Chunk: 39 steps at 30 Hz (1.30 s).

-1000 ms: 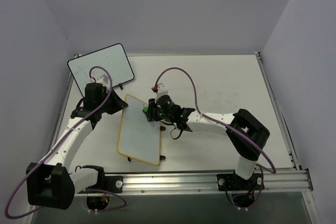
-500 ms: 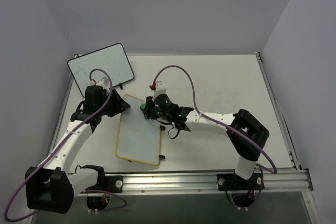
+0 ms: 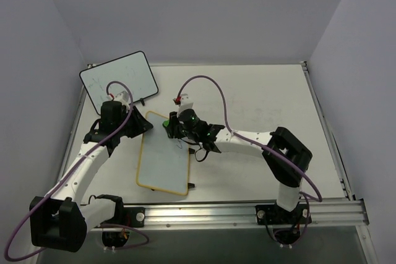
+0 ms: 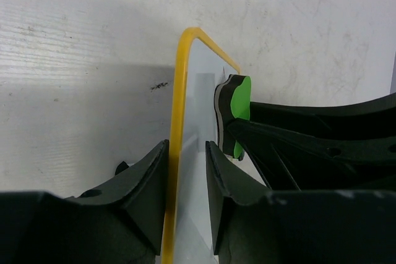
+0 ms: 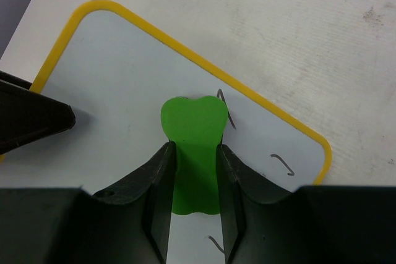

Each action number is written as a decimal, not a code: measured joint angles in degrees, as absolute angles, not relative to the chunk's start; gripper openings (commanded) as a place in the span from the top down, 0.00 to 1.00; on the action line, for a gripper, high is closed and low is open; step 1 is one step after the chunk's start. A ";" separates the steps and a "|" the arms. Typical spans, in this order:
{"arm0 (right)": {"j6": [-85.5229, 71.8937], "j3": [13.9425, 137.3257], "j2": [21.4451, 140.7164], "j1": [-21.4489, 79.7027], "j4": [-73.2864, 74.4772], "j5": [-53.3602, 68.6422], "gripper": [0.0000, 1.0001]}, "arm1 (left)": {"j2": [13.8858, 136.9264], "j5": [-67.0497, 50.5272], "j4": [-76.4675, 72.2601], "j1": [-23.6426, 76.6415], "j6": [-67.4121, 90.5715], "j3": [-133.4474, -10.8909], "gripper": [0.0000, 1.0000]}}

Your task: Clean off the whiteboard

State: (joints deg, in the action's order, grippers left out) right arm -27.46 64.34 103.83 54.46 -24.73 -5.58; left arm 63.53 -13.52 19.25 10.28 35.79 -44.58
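**Eraser on the yellow-rimmed board, both claws gripping**

The whiteboard (image 3: 164, 156) is held tilted up off the table (image 3: 266, 97) ahead of the left arm's base, with a gripper at each side of its far end. The left gripper (image 3: 141, 125) is narrowed onto the board's left edge. In the left wrist view its two dark fingers (image 4: 148, 183) straddle the yellow rim, one on each side.

The right gripper (image 3: 172, 127) is closed on a green eraser (image 3: 166, 125). The right wrist view shows the eraser pinched between the fingers and set on the white surface near the far right corner. Seen from the left wrist, the eraser's dark underside sits against the board.

Three short black pen marks (image 5: 226, 108) remain just beside the eraser, toward the board's right rim.

A black-rimmed whiteboard (image 3: 117, 81) stands at the table's far left corner, beyond the left arm.
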 measured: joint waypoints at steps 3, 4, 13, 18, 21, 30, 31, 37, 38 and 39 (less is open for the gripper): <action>-27.66 65.60 105.21 54.46 -25.32 -5.43 1.00 | 63.53 -12.95 19.25 10.37 35.70 -44.47 0.69; -27.75 65.93 105.54 54.46 -25.43 -5.34 1.00 | 63.53 -12.73 19.25 10.37 35.68 -44.47 0.71; -28.82 67.40 106.41 54.41 -26.48 -5.21 1.00 | 63.53 -12.47 18.35 10.44 36.03 -44.42 0.83; -29.43 66.19 106.37 54.41 -28.21 -5.61 1.00 | 63.46 -12.14 18.13 10.55 36.12 -44.27 0.84; -29.89 65.06 106.24 54.41 -29.23 -5.98 1.00 | 62.59 -11.35 17.21 10.94 36.18 -43.27 0.84; -30.44 62.46 104.64 54.41 -30.65 -6.85 1.00 | 55.02 -4.62 9.98 15.55 36.86 -36.14 0.85; -30.44 62.28 104.53 54.41 -30.63 -6.96 1.00 | 54.11 -4.23 8.86 15.75 37.04 -35.05 0.85; -30.63 62.11 104.49 54.41 -30.46 -7.09 1.00 | 50.50 -2.83 3.36 16.23 37.23 -30.11 0.97; -30.72 62.11 104.49 54.41 -30.44 -7.07 1.00 | 50.35 -2.72 2.81 16.32 37.23 -29.76 0.98; -30.87 62.13 104.49 54.39 -30.39 -7.07 1.00 | 50.30 -2.63 2.39 16.36 37.21 -29.56 0.98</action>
State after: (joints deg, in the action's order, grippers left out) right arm -30.87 62.13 104.49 54.39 -30.39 -7.07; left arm 50.30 -2.63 2.39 16.36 37.21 -29.56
